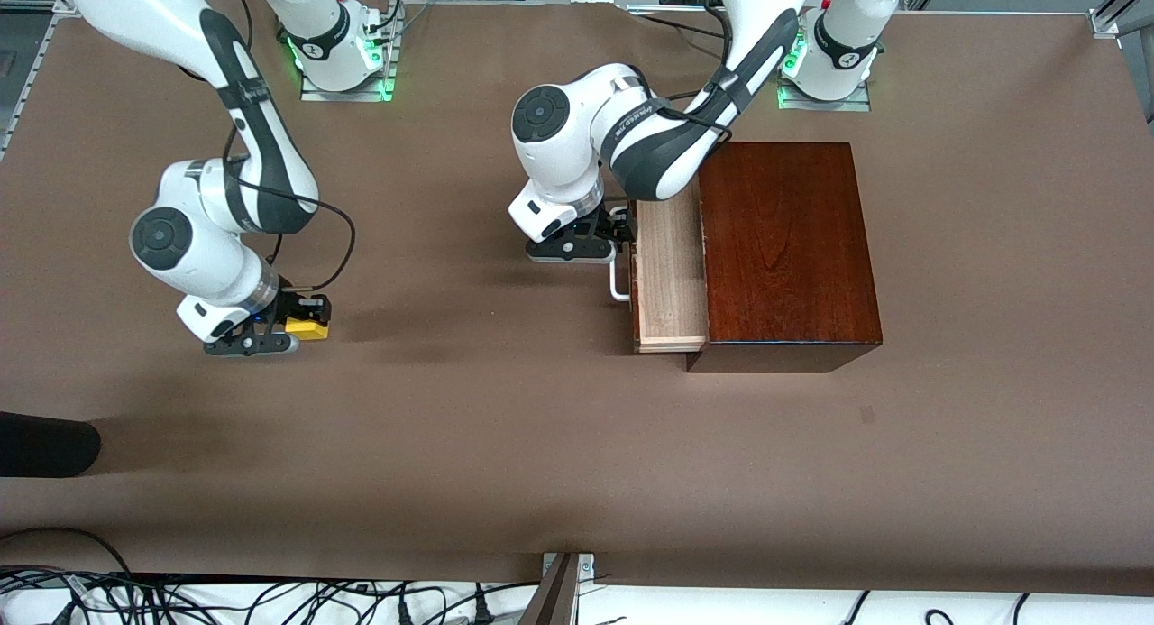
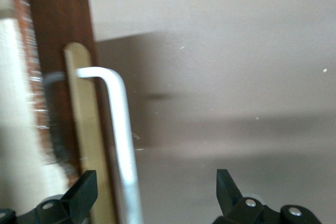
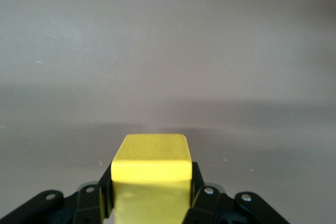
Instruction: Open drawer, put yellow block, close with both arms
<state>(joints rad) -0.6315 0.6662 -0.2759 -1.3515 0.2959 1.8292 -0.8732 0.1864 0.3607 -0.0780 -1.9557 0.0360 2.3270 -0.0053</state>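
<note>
The yellow block [image 1: 310, 328] [image 3: 152, 174] sits between the fingers of my right gripper [image 1: 302, 324] [image 3: 151, 181], which is shut on it low over the table at the right arm's end. The mahogany box [image 1: 784, 246] stands toward the left arm's end. Its drawer [image 1: 669, 273] is pulled partly out, and the pale tray shows nothing inside. My left gripper [image 1: 620, 232] [image 2: 157, 184] is open at the drawer front. The white handle [image 1: 618, 284] [image 2: 124, 145] runs between its fingers, close to one fingertip [image 2: 86, 187].
A dark rounded object [image 1: 45, 445] lies at the table edge at the right arm's end, nearer the front camera. A metal bracket [image 1: 563, 575] and loose cables [image 1: 270, 598] line the edge nearest the camera. Bare brown table [image 1: 469, 409] spans between block and drawer.
</note>
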